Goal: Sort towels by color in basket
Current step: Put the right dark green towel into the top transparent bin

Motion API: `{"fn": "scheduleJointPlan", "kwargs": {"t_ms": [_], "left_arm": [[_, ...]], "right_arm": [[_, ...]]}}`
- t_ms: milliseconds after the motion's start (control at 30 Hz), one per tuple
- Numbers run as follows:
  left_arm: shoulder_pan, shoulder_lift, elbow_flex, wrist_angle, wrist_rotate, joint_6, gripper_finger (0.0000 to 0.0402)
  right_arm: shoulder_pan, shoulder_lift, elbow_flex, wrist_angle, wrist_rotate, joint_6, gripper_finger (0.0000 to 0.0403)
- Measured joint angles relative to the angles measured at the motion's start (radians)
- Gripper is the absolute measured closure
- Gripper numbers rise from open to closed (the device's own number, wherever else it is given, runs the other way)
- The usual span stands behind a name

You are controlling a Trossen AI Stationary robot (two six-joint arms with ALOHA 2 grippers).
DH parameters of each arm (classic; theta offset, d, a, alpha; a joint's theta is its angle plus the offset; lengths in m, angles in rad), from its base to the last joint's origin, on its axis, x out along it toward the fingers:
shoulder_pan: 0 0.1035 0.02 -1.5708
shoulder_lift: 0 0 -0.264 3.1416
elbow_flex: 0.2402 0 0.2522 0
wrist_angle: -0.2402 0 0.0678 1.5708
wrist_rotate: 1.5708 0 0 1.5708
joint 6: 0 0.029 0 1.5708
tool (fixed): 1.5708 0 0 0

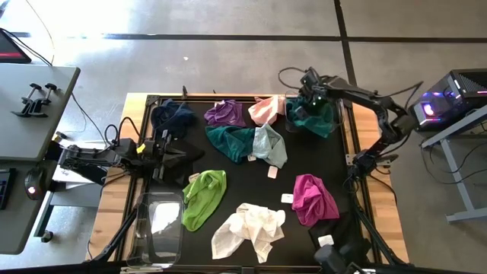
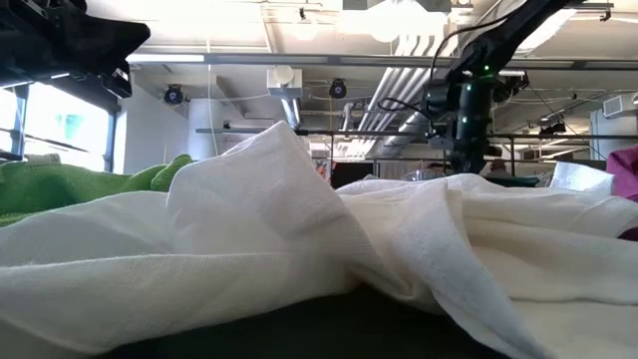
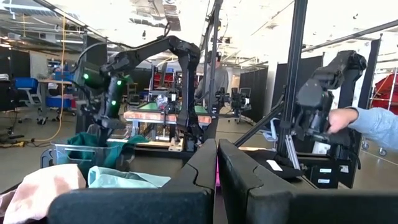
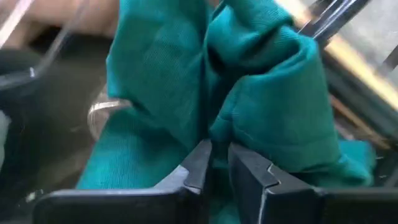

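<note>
The right gripper [image 1: 310, 97] is hovering at the desk's [image 1: 335, 171] 1 o'clock corner, its fingers [image 4: 200, 163] nearly together, pinching a fold of the teal towel [image 4: 249, 106] bunched there. The left gripper [image 1: 173, 146] is waiting at 9 o'clock, fingers [image 3: 239, 168] pressed together. 1 white towel [image 1: 247, 228] is lying at 6 o'clock.
</note>
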Motion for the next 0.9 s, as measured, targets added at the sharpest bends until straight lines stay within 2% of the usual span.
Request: {"fn": "scheduleJointPlan", "kwargs": {"t_ms": [200, 500, 700, 900], "left_arm": [[0.0, 0.0, 0.0, -0.001, 0.0, 0.0, 0.0396], [0.0, 0.0, 0.0, -0.002, 0.0, -0.002, 0.0396], [0.0, 0.0, 0.0, -0.002, 0.0, -0.001, 0.0396], [0.0, 0.0, 0.0, -0.003, 0.0, 0.0, 0.0396]], "right_arm": [[0.004, 0.023, -0.007, -0.108, -0.021, -0.074, 0.0368], [0.04, -0.165, 0.054, -0.162, -0.045, -0.074, 0.0368], [0.144, -0.213, 0.054, -0.359, -0.217, -0.06, 0.0368], [0.279, -0.186, -0.046, -0.389, -0.215, -0.038, 0.0368]]}}
